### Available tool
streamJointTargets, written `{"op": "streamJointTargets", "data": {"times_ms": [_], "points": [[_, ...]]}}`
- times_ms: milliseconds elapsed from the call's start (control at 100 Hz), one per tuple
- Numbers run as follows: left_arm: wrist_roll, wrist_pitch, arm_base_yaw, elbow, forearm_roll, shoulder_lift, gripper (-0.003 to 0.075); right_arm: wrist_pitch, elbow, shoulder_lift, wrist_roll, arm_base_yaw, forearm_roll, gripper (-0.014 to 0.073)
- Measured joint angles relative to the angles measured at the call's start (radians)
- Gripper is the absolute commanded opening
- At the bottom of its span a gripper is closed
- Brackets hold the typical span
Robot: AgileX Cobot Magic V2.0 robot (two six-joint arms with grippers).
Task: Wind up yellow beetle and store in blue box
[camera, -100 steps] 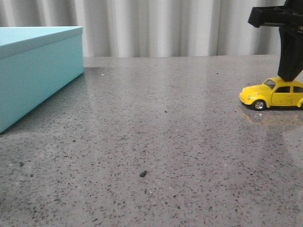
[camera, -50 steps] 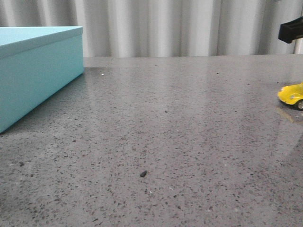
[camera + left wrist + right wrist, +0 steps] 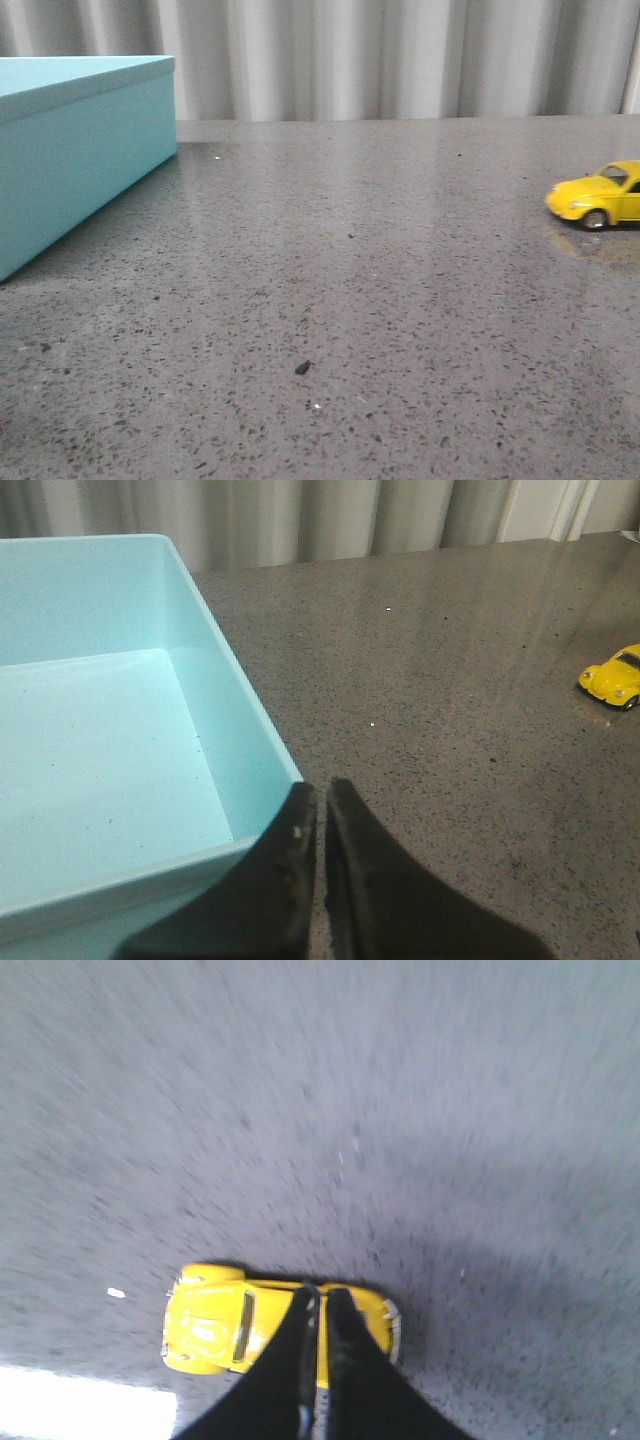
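The yellow beetle stands on its wheels at the far right of the grey table, partly cut off by the front view's edge, nose pointing left. It also shows in the left wrist view and, blurred, in the right wrist view. My right gripper is shut and hangs over the beetle's roof and rear, with nothing between the fingers. The blue box stands open at the far left. My left gripper is shut and empty above the box's near corner. Neither gripper shows in the front view.
A small dark speck lies on the speckled table in the middle front. A pale pleated curtain closes off the back. The box's inside holds nothing.
A second ago my right gripper pressed on the beetle's roof. The beetle then slid right almost out of view, and has now rolled back left. The right gripper has left the front view.
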Motion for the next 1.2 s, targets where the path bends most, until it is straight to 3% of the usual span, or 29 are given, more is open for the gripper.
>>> {"op": "streamJointTargets", "data": {"times_ms": [270,770,1200], "points": [[0.0,-0.011,0.0,0.0,0.0,0.0,-0.0021,-0.088,0.047,-0.299,0.0,0.033,0.004,-0.0053],[0.0,-0.052,0.0,0.0,-0.018,0.0,-0.0021,-0.368,0.486,-0.777,0.0,0.033,0.004,-0.0053],[0.0,-0.096,0.0,-0.042,-0.012,0.02,-0.0021,-0.427,0.54,-0.886,0.0,0.033,-0.014,-0.0053]]}}
